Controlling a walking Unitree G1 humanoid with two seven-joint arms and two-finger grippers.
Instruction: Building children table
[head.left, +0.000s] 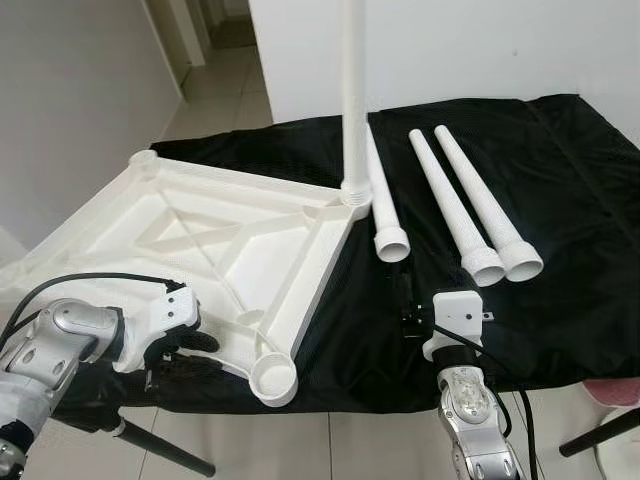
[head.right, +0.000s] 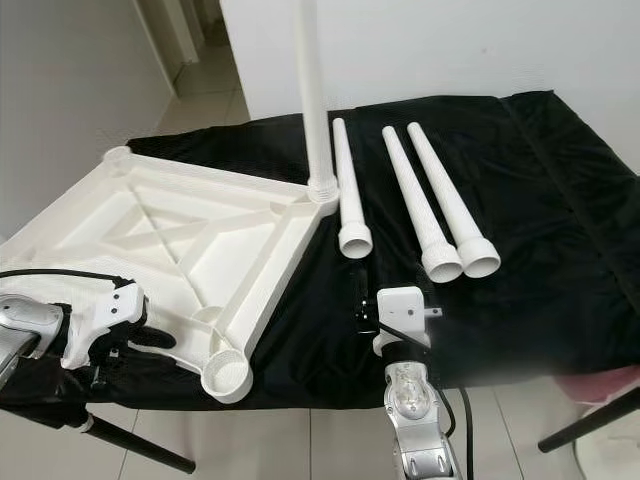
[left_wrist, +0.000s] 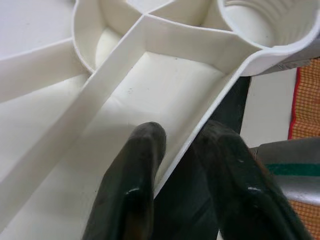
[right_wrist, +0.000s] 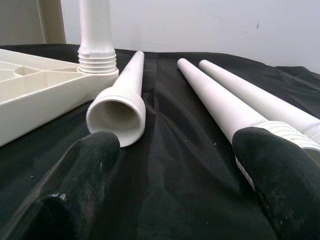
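Note:
The white tabletop (head.left: 200, 235) lies upside down on the black-covered table. One white leg (head.left: 352, 100) stands screwed upright in its far right corner socket. Three loose legs lie on the cloth beside it: one (head.left: 383, 205) close to the tabletop, then two (head.left: 455, 210) (head.left: 490, 205) side by side. My left gripper (head.left: 190, 340) is shut on the tabletop's near rim (left_wrist: 200, 130), one finger (left_wrist: 135, 170) inside and one outside, close to the empty front corner socket (head.left: 273, 378). My right gripper (right_wrist: 175, 165) rests open on the cloth, its fingers (right_wrist: 90, 170) wide apart, pointing at the loose legs' threaded ends.
The black cloth (head.left: 560, 200) drapes over the table's front and right edges. Black stand legs (head.left: 165, 455) reach the tiled floor below. A white wall (head.left: 480, 50) stands behind, with a hallway (head.left: 215, 60) at the far left. A pink object (head.left: 615, 392) sits at the lower right.

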